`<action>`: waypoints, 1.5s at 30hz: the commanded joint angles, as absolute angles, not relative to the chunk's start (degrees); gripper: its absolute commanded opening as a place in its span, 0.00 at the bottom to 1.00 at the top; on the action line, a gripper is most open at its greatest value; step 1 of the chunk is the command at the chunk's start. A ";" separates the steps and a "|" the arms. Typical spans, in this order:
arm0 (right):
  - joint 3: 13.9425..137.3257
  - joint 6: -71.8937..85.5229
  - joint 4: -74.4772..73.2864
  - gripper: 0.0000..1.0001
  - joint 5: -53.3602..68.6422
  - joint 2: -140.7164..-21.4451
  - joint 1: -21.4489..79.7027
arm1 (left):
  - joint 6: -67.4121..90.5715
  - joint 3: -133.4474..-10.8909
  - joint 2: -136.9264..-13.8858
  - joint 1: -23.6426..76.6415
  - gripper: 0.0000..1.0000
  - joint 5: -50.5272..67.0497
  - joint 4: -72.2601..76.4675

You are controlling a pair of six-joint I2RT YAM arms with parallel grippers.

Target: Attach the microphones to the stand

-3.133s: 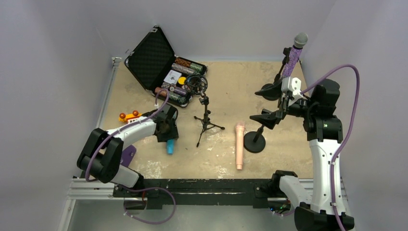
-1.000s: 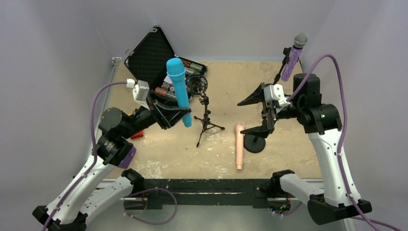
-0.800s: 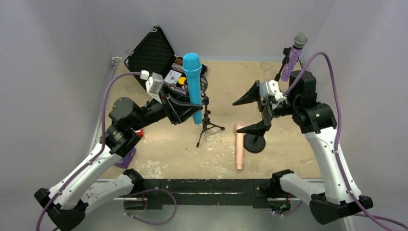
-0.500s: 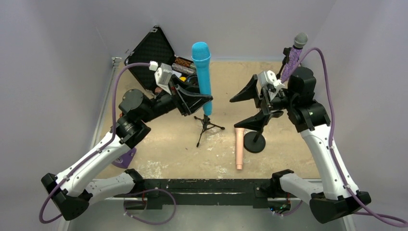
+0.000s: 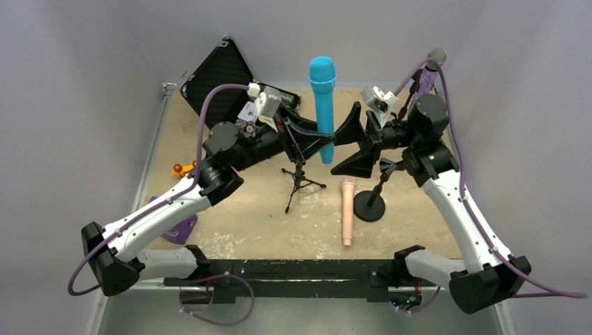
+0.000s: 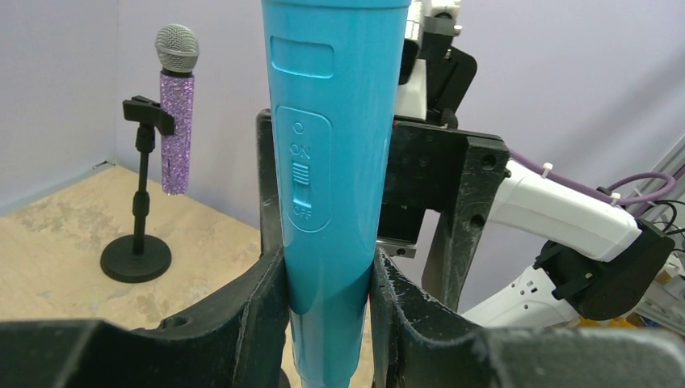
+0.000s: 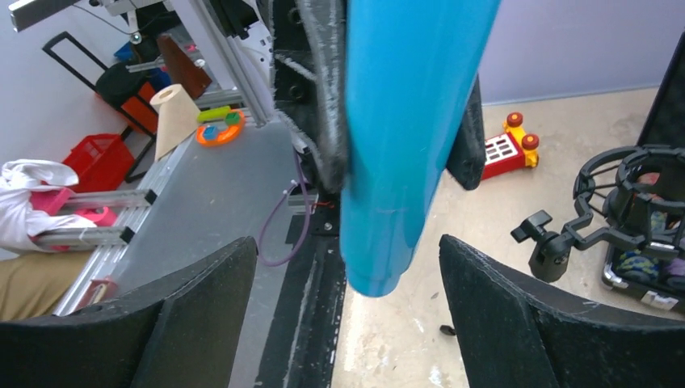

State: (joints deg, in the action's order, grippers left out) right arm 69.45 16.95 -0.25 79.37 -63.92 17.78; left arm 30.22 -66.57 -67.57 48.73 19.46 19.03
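Both arms had swung inward: the left hand (image 5: 322,145), clamped on the blue microphone (image 5: 322,98), held it upright above the surface (image 5: 408,230), mid-width near its far edge; the right hand (image 5: 351,143) gaped wide beside it. Likely a handover, needing the right hand to close on the shaft.

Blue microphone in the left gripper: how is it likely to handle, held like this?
The blue microphone looks rigid, smooth plastic, so probably slippery. The left gripper clamps it near the tail with the head high, so it may pivot if nudged. Being round, it would likely roll if dropped.
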 commanded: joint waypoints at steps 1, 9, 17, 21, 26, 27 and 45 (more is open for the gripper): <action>67.99 27.41 10.25 0.85 79.81 -64.16 18.45 | 29.17 -70.54 -69.12 50.45 0.00 18.26 24.78; 65.69 32.62 16.34 0.30 80.07 -64.20 18.63 | 30.27 -70.62 -71.22 51.88 0.00 18.17 26.04; 63.90 26.82 11.67 0.00 81.45 -63.36 18.63 | 31.99 -67.33 -66.15 50.08 0.75 16.13 24.82; 64.04 21.68 7.53 0.00 83.39 -62.93 18.63 | 34.68 -67.77 -63.44 46.01 0.98 21.24 22.21; 64.80 19.06 5.34 0.00 85.18 -63.66 18.68 | 37.64 -75.30 -67.27 42.94 0.99 30.83 14.18; 64.92 18.83 5.03 0.00 85.31 -63.79 18.72 | 37.47 -76.52 -68.19 42.92 0.99 31.92 12.56; 66.42 16.03 1.22 0.00 85.43 -65.76 19.51 | 34.28 -85.02 -75.28 43.15 0.83 36.12 7.93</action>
